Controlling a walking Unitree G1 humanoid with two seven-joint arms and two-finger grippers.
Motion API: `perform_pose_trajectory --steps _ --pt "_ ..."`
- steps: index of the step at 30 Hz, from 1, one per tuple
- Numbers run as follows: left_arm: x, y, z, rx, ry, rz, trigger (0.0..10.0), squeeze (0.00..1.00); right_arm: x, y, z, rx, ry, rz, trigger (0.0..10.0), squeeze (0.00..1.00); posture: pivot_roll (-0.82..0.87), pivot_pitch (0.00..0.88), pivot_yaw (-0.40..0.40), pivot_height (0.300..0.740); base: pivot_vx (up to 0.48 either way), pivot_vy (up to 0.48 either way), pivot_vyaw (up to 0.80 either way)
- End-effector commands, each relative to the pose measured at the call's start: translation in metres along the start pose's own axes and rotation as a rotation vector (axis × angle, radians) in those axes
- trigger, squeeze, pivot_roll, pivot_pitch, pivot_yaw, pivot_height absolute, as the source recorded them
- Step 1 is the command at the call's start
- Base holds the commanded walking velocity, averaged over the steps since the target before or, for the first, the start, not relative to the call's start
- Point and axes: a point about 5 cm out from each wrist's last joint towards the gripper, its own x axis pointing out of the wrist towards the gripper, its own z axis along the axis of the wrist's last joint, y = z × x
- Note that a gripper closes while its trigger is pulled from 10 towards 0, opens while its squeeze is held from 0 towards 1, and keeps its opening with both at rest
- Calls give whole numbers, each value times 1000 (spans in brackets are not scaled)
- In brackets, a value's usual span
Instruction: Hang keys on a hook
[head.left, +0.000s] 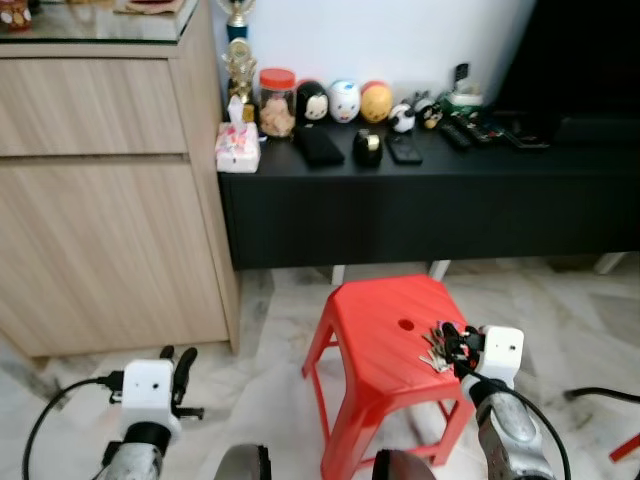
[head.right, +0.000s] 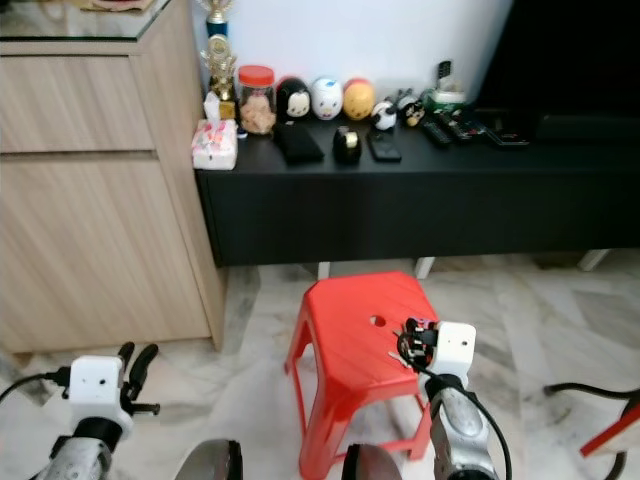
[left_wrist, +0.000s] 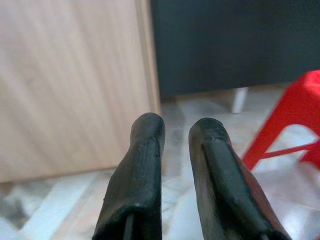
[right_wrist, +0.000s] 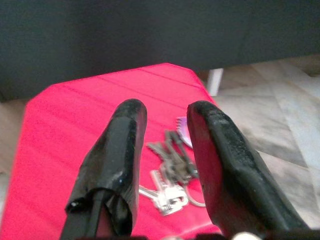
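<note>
Left arm: silver, ribbed metal forearm, rounded, with a black collar just below the wrist block.
Left wrist block: white boxy housing with a small dark dot on its face; a thin black cable loops out from its side.
Left end effector (head.left: 184, 366): two long black fingers (left_wrist: 137, 175), matte, rounded at the tips, faintly ridged along their length.
Right arm: silver tube, shiny, black cable curving alongside it.
Right wrist block: white cube, one dark dot on the face, black fitting beneath.
Right end effector (right_wrist: 165, 150): two black fingers (right_wrist: 117, 155), glossier, slightly scuffed; black tape or sleeve wrinkled at one finger's base.
Lower body: two dark rounded grey shapes at the bottom edge of the head views.
</note>
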Motion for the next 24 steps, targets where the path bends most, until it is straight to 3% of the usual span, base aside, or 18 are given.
perform_pose_trajectory --steps 1,16,24 --pt "1 5 2 22 -5 7 10000 0 2 -2 5 6 -21 -10 10000 0 99 0 -100 587 300 0 0" --pt "0 4 2 23 -6 4 10000 0 3 -3 4 13 -1 -24 10000 0 99 0 -103 587 307 0 0" --pt "-1 5 1 21 -2 2 10000 0 2 -1 2 25 6 -21 10000 0 100 0 -102 587 0 0 0"
